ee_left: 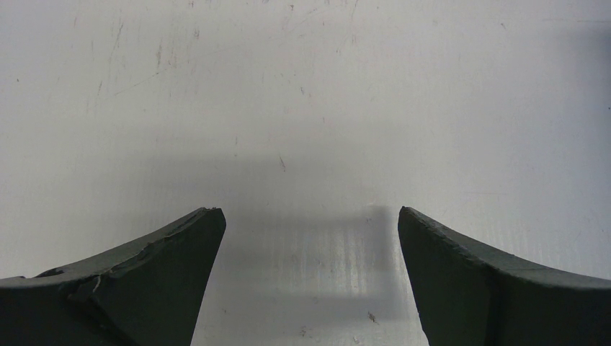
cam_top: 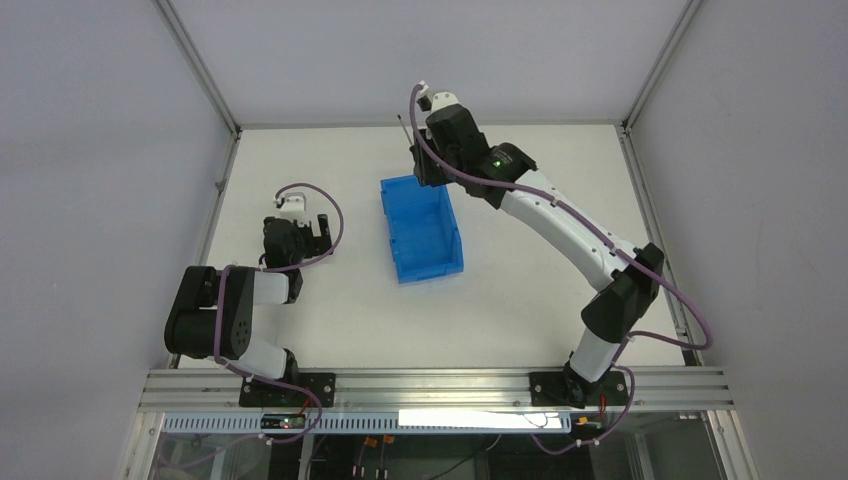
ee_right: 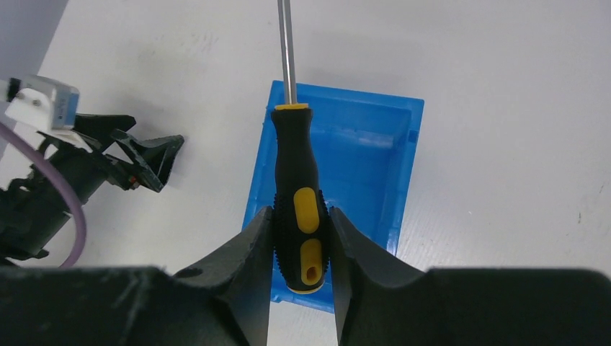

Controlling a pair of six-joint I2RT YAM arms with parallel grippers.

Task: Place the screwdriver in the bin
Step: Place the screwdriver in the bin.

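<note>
Nearest the bases, the left gripper [cam_top: 318, 224] sits low over the white table [cam_top: 520, 310], well off to the left of the bright blue rectangular plastic bin [cam_top: 392, 228]. Its jaws stand apart with nothing between them (its own wrist view shows only bare, scuffed tabletop). The bin sits mid-table with its long axis running roughly away from the bases, and nothing lies inside it.

Above the bin, the right gripper [ee_right: 301, 220] is clenched on the small screwdriver with the black and yellow handle and thin metal shaft [ee_right: 294, 169], pinching the butt end of the handle from both sides. The handle hangs over the bin's interior, well clear of its floor. The shaft points onward past the bin's far wall.

The likely trouble is the drop itself. Released from this height and lying lengthwise, the screwdriver could land with its shaft across the far rim and tip out. It could also bounce and shove the light bin. Lowering it toward the bin's middle first would cut that risk.

The tool looks intact. It has a ribbed black grip, two yellow inlays, a yellow collar where the straight shaft begins, and a hanging hole at the butt. Its tip is out of frame.
</note>
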